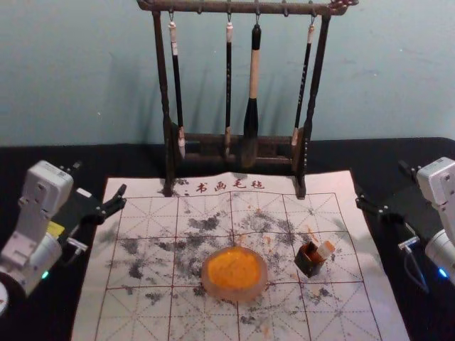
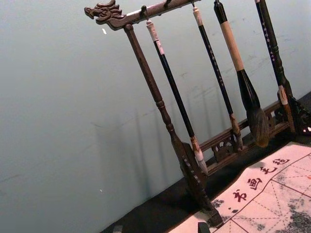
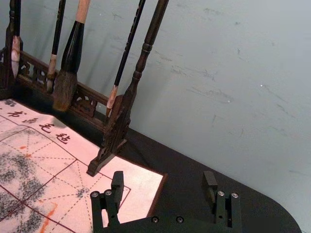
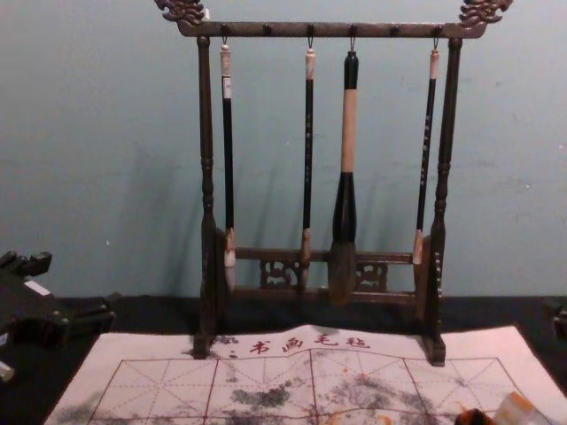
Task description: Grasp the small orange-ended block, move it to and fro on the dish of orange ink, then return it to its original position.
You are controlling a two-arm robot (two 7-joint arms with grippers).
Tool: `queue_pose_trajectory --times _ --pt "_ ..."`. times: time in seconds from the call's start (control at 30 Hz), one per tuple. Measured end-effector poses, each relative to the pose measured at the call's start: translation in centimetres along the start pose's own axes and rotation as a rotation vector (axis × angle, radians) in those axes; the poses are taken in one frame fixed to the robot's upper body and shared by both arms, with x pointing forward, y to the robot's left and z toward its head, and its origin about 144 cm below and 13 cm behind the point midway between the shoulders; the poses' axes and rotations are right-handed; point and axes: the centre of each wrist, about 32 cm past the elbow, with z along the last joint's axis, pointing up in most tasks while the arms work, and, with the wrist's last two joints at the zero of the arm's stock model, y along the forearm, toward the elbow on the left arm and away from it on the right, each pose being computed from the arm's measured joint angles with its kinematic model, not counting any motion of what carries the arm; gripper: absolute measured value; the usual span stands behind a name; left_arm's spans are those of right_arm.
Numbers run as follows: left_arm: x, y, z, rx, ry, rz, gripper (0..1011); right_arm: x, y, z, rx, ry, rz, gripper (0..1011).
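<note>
Spread, nearest, in head view: left gripper (image 1: pixel 101 177) at nine o'clock, right gripper (image 1: pixel 381 182) at three; one dish (image 1: pixel 234 292) at six; one block (image 1: pixel 325 249) in holder (image 1: pixel 310 265) at four. Left wrist view: one dragon head (image 2: pixel 103 12). Chest view: two, above four brushes (image 4: pixel 348 133).

I count three slim brushes (image 4: pixel 228 159) and one thick brush (image 4: pixel 347 133), four in all; one rack (image 4: pixel 206 181), one mat (image 1: pixel 370 284) with four printed characters (image 4: pixel 293 343), one dish (image 1: pixel 238 293), one block (image 1: pixel 325 249) and, though it's murky there, probably one dark holder (image 1: pixel 308 263). One surface (image 1: pixel 106 160). Two of mine: left end effector (image 1: pixel 100 177), right end effector (image 1: pixel 380 181).
</note>
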Motion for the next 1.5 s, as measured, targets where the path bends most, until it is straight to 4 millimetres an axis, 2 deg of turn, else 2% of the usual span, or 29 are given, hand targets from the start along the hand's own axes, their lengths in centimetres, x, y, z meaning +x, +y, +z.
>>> queue_pose_trajectory --times 0.33,0.7,0.97,1.07,1.33,1.5 --pt "0.0 0.0 0.0 0.000 0.000 0.000 1001 0.2 0.0 0.1 0.010 0.001 0.022 1002" --pt "0.0 0.0 0.0 0.000 0.000 0.000 1001 1.2 -0.6 1.2 0.055 0.027 0.050 1002" --pt "0.0 0.0 0.0 0.000 0.000 0.000 1001 2.1 -3.2 2.2 0.114 0.113 0.123 1002" --pt "0.0 0.0 0.0 0.000 0.000 0.000 1001 2.3 -4.7 2.5 0.129 0.145 0.151 1002" --pt "0.0 0.0 0.0 0.000 0.000 0.000 1001 1.9 -6.9 2.6 0.134 0.169 0.224 1002" --pt "0.0 0.0 0.0 0.000 0.000 0.000 1001 1.4 -7.7 2.3 0.122 0.188 0.277 1002"
